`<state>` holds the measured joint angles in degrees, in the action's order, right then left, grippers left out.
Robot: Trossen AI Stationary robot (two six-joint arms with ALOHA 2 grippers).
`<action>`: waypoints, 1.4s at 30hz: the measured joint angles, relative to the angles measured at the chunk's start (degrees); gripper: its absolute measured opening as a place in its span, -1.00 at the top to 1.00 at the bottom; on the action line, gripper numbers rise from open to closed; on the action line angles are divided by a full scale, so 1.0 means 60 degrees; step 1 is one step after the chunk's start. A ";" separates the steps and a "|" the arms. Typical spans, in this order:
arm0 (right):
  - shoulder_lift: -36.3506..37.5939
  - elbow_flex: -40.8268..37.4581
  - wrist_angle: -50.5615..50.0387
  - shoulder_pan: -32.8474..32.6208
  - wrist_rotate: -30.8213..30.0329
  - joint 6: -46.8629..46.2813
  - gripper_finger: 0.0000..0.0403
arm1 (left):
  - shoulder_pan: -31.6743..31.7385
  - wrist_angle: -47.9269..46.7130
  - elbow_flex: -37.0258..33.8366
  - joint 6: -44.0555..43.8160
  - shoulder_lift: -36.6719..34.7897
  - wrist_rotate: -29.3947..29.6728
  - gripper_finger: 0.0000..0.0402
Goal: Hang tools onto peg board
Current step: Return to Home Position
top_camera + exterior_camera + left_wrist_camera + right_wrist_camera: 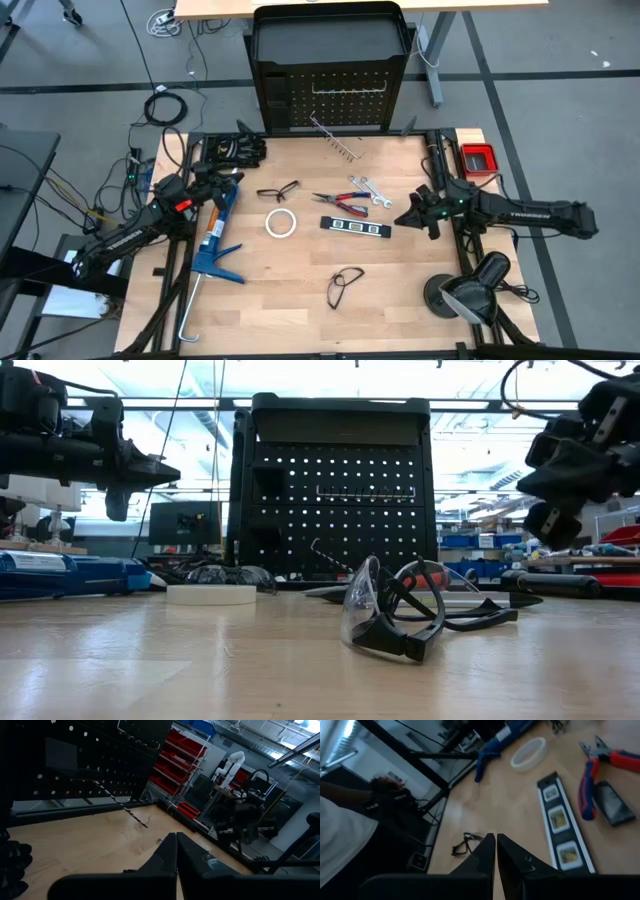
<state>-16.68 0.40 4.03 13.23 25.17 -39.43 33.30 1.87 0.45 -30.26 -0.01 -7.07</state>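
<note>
The left arm is still, the right arm is moving; the left gripper (228, 177) and right gripper (408, 216) are closed, empty; red-and-blue-handled steel pliers (338, 203) must be grasped next.

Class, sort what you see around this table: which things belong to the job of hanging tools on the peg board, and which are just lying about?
For the job: peg board, wrenches, pliers, black-and-silver bar, two safety glasses.
Lying about: caulking gun, tape roll, black gloves.
</note>
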 joint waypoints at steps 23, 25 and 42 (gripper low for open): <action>0.2672 -0.0004 0.0428 0.0000 0.0036 0.0001 0.87 | -0.0001 -0.0002 -0.0004 -0.0002 0.0000 0.0011 0.97; 0.2672 -0.0004 0.0435 0.0000 0.0036 0.0001 0.87 | 0.0000 0.0012 -0.0004 -0.0004 0.0001 0.0008 0.97; 0.2665 -0.0004 0.0539 0.0000 0.0044 0.0001 0.87 | -0.0001 0.0266 -0.0004 -0.0003 0.0007 0.0004 0.97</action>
<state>-0.69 0.38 7.27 13.23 25.43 -39.42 33.30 3.46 0.43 -30.28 0.03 -7.05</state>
